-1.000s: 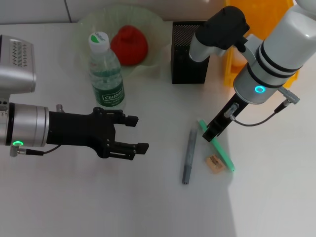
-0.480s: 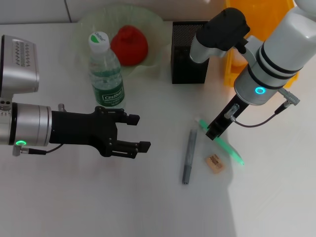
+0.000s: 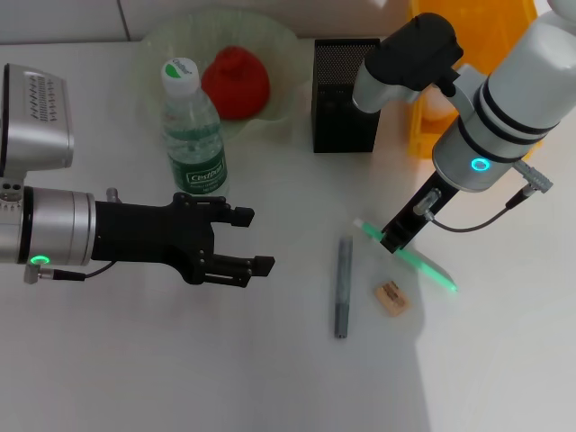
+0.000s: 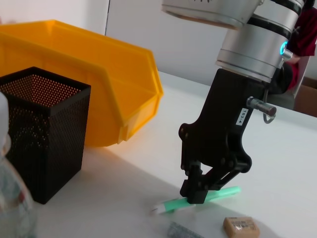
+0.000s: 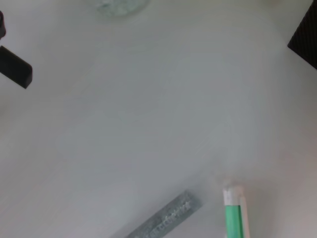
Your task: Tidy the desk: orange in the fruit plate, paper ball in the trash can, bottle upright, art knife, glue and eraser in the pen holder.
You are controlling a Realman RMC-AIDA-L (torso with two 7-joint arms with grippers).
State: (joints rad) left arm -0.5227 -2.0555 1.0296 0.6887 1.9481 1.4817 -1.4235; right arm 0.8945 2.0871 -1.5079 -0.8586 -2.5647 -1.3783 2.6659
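My right gripper (image 3: 394, 239) is shut on the green glue stick (image 3: 423, 267), which hangs tilted just above the table; the left wrist view shows the pinch near the glue's (image 4: 218, 194) white-capped end. The grey art knife (image 3: 342, 286) and the tan eraser (image 3: 391, 297) lie on the table beside it. The black mesh pen holder (image 3: 345, 94) stands behind. The bottle (image 3: 193, 135) is upright. The orange (image 3: 236, 81), reddish here, lies in the fruit plate (image 3: 162, 45). My left gripper (image 3: 254, 241) hovers open at mid-left. The paper ball is in the yellow bin.
A yellow bin (image 3: 468, 36) stands at the back right, next to the pen holder. The right wrist view shows the glue tip (image 5: 233, 213), the knife (image 5: 163, 218) and bare white table.
The right gripper has closed on the glue stick, and its free end has swung away from the eraser. The left arm has barely shifted.
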